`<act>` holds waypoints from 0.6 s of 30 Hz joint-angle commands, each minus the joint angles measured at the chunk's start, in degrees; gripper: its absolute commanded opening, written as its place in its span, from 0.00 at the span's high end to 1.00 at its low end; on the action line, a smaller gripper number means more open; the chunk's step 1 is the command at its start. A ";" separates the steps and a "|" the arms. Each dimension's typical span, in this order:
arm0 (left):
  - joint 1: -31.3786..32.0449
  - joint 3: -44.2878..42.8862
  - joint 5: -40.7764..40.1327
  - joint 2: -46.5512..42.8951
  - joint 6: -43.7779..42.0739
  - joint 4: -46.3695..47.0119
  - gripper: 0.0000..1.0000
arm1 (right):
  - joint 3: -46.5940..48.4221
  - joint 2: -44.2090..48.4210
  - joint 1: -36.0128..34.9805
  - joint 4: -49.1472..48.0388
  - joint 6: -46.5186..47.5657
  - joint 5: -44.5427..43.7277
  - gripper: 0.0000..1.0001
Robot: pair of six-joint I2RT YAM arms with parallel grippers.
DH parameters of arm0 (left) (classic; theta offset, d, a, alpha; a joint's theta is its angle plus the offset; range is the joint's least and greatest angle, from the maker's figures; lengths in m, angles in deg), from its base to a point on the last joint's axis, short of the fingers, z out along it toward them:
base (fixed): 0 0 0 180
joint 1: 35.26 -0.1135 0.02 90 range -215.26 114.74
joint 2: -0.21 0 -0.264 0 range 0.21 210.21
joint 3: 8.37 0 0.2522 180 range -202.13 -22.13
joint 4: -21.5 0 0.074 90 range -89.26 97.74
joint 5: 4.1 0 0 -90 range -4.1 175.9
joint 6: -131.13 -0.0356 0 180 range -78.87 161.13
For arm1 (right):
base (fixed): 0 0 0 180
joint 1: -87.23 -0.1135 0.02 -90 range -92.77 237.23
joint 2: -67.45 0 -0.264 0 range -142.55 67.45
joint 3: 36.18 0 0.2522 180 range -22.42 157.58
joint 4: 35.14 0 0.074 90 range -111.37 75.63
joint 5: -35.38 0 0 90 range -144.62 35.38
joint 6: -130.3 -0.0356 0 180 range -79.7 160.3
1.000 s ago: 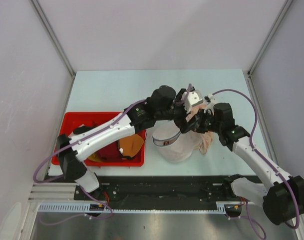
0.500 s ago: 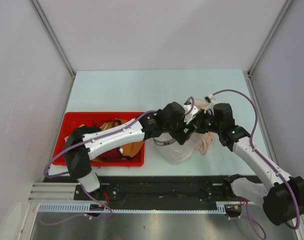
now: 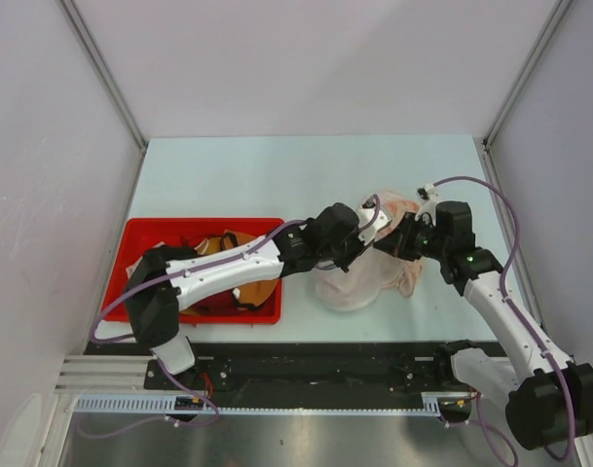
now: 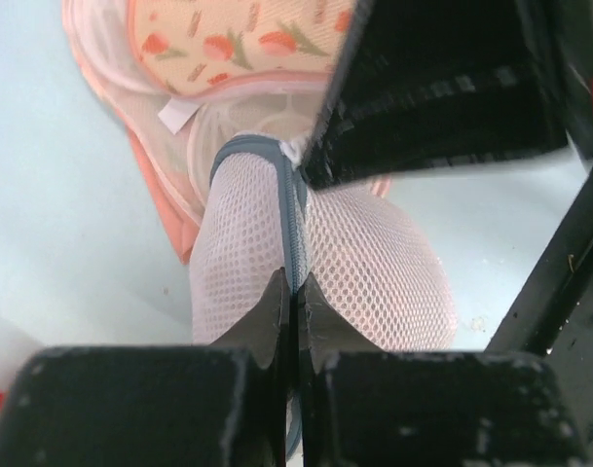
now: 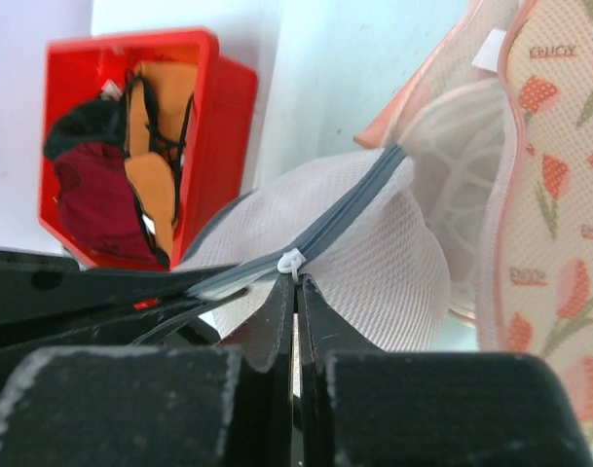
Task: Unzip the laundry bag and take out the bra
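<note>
Left hand (image 4: 296, 287) just clamped shut on the laundry bag (image 4: 374, 263) at its zipper (image 4: 289, 224); right hand (image 5: 296, 282), at 1 o'clock, pinches the pull (image 5: 290, 261). Unzipping can likely begin.

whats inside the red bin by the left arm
The red plastic bin holds an orange fabric garment, a maroon garment and a black garment in a pile. Anything under them is covered, and the left arm hides part from above.

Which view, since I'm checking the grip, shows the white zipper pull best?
Right wrist: the white zipper pull sits sharp at the right gripper's closed tips on the laundry bag. Left wrist shows mostly the grey zipper line; the top view hides it.
</note>
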State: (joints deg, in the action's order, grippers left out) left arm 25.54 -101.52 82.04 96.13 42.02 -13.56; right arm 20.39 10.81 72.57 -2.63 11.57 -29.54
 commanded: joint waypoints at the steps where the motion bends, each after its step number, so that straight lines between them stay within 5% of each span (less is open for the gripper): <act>1: 0.03 6.33 5.17 -9.14 -9.22 5.81 0.99 | 0.96 0.57 10.49 -3.27 0.87 3.04 1.00; 6: -0.15 16.97 2.73 -18.12 -13.80 18.89 1.00 | 0.52 -3.65 14.21 -5.91 0.78 5.33 1.00; 18: -5.16 25.51 9.75 -29.47 -13.37 32.02 1.00 | 0.44 -8.31 14.22 -11.54 -0.98 6.04 1.00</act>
State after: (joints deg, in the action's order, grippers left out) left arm 21.67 -77.52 89.67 73.24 29.97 9.15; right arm 20.39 4.10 84.96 -10.39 9.65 -14.94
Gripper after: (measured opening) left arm 0.015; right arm 0.009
